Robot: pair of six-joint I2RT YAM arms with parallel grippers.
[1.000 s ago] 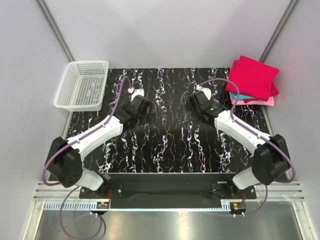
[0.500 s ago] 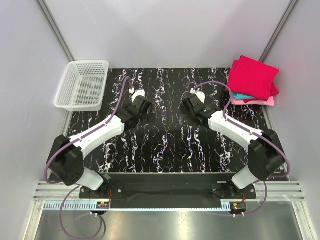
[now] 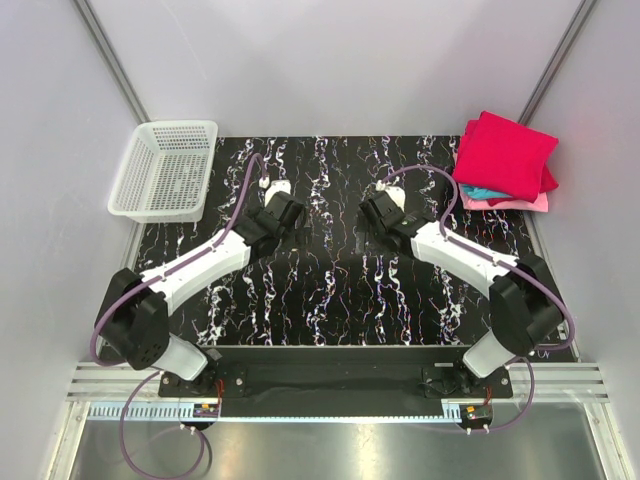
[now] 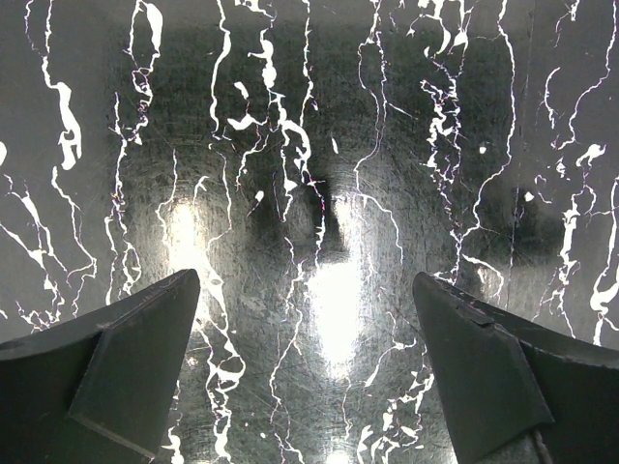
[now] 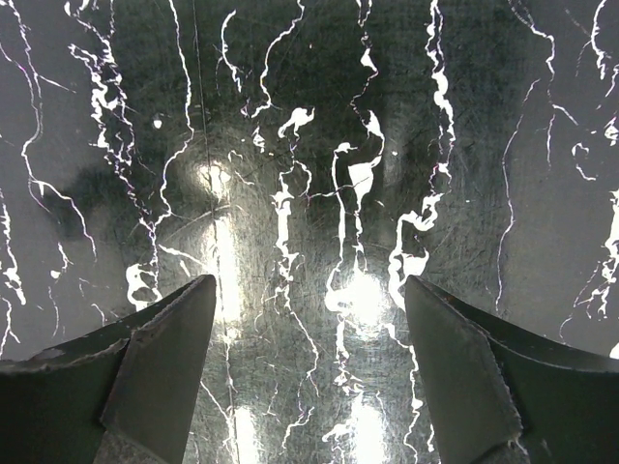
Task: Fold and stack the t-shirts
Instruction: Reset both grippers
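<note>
Black marbled table [image 3: 330, 290], our left gripper [image 4: 302, 285] spread wide above it, our right gripper [image 5: 309, 285] spread too, t-shirts [image 3: 503, 158] stacked at far right corner, red on top, basket [image 3: 165, 172] far left.

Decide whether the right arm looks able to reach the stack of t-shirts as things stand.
Probably yes. The stack of t-shirts sits at the far right corner of the table, on that arm's side; the right pincer is open and empty, and nothing stands between them.

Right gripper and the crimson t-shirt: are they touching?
Apart. Top external view shows bare table between the right gripper and the crimson t-shirt.
</note>
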